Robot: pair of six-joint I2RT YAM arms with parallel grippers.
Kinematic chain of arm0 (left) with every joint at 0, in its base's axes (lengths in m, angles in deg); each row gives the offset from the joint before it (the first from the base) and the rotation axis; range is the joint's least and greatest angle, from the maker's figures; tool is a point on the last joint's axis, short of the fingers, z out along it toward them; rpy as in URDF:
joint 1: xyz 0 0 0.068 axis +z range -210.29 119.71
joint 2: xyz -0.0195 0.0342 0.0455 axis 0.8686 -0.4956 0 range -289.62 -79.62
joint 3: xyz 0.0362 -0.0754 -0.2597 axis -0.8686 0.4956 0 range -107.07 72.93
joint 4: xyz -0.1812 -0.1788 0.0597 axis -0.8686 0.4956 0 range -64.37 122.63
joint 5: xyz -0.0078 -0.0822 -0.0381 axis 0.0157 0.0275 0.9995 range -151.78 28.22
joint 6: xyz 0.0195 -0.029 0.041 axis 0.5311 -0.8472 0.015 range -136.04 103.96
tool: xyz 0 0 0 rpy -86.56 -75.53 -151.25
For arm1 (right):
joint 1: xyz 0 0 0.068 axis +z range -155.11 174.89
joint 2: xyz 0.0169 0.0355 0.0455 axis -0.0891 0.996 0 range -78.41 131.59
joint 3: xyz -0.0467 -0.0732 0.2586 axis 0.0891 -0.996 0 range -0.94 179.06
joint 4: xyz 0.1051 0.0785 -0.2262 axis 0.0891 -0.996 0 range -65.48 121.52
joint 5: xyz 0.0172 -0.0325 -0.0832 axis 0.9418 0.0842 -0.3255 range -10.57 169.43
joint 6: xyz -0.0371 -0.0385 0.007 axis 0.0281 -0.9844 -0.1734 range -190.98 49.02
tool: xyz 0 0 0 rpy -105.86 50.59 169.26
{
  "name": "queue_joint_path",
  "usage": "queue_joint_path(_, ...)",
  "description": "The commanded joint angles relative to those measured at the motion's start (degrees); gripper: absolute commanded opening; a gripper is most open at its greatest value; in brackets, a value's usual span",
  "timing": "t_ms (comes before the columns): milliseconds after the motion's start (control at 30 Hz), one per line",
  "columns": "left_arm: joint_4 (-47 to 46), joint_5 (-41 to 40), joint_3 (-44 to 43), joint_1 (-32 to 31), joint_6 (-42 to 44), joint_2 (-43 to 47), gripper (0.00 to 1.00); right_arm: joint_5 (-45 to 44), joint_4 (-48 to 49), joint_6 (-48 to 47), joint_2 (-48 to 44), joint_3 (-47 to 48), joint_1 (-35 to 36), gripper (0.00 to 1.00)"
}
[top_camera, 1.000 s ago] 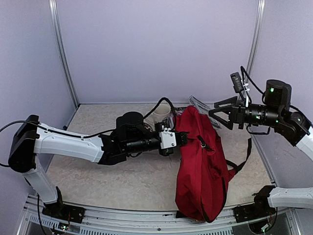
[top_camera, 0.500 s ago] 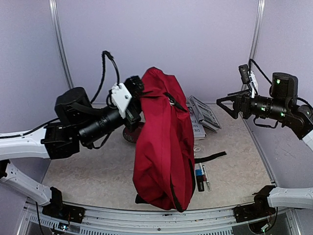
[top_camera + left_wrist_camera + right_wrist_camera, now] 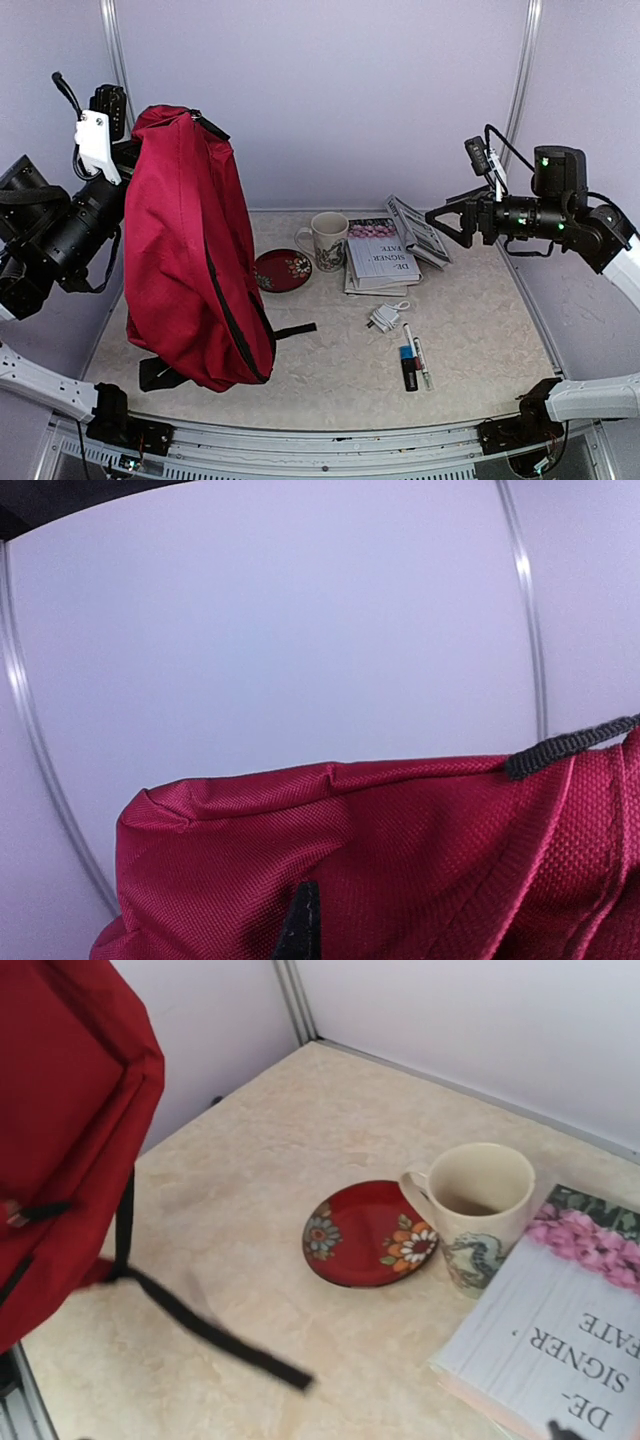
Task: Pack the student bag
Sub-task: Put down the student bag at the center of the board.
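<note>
1. Left gripper (image 3: 128, 158): clamped on student bag (image 3: 185, 250), hoisted from centre to 9 o'clock, hanging.
2. Right gripper (image 3: 440, 222): spread wide, empty, at 3 o'clock.
3. Now uncovered for packing: mug (image 3: 328, 240), book (image 3: 378, 262), markers (image 3: 415, 362).

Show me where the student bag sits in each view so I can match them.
Top external: student bag hangs at far left.
Left wrist: fills the bottom of the frame.
Right wrist: upper-left corner.
Shared landmark: red plate, in top external and right wrist only.
</note>
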Motion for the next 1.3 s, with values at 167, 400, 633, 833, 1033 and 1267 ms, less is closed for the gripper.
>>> queue_joint_path(167, 10.1, 5.0, -9.4, 26.1, -10.5, -5.7, 0.00, 3.6, 3.4, -0.7, 2.1, 0.0, -0.4, 0.95)
queue_joint_path(400, 16.9, 9.4, -15.2, 33.3, -14.6, -15.8, 0.00, 5.7, 4.2, 0.3, 4.6, 0.6, -0.4, 0.95)
queue_joint_path(633, 24.4, 10.5, 1.2, 21.2, -21.1, -6.6, 0.00, 7.5, 4.1, 1.0, 3.6, -2.0, -0.4, 0.95)
queue_joint_path(833, 28.1, 13.3, 13.5, 13.3, -36.4, -4.1, 0.00, 10.1, 3.9, 1.8, 3.6, -3.8, 0.1, 0.96)
queue_joint_path(1033, 33.3, 5.6, 17.2, -3.8, -52.0, -7.9, 0.00, 10.6, 4.0, 5.9, 4.1, -8.5, 3.3, 0.91)
queue_joint_path(1267, 47.8, 9.7, 17.6, -9.5, -71.1, -11.8, 0.00, 8.1, 9.0, 12.5, 7.3, -20.2, 19.4, 0.88)
